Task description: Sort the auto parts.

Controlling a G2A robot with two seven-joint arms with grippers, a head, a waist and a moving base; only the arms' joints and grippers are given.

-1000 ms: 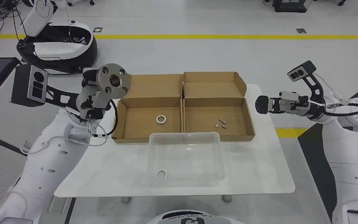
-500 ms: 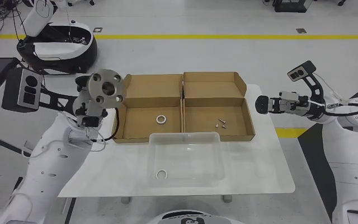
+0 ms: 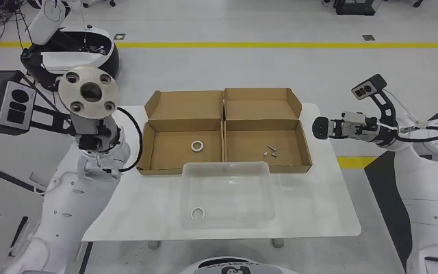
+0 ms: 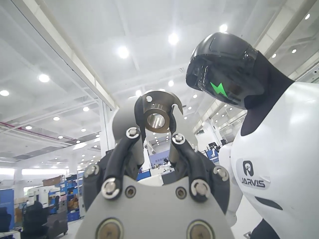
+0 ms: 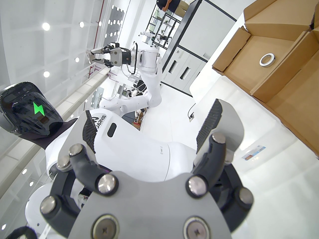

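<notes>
Left gripper (image 4: 156,115): raised high and off the table's left side, turned upward; its two fingers (image 4: 139,123) are closed on the hub of a metal flange (image 3: 88,94); the flange's round plate with its ring of holes faces up toward the top camera; the flange is clear of the table and of every container.

Right gripper (image 5: 152,125): held level near the table's right edge, just beside the right-hand box; jaws spread wide with nothing between them; ribbed pads (image 5: 210,123) bare.

Table (image 3: 321,205): white, rounded corners; carries two boxes and one tray.

Left-hand box (image 3: 154,147): brown cardboard, lid flap folded back at the far side; one pale ring (image 3: 198,146) lies flat on its floor, near the middle.

Right-hand box (image 3: 301,144): same cardboard make, touching the left-hand box along a shared wall; three small screws (image 3: 272,150) lie close together on its floor, toward the near wall.

Tray (image 3: 229,168): clear plastic, set on the near side of the boxes, its far rim against their near walls and spanning the joint between them; a second ring (image 3: 198,213) rests in its near left corner.
</notes>
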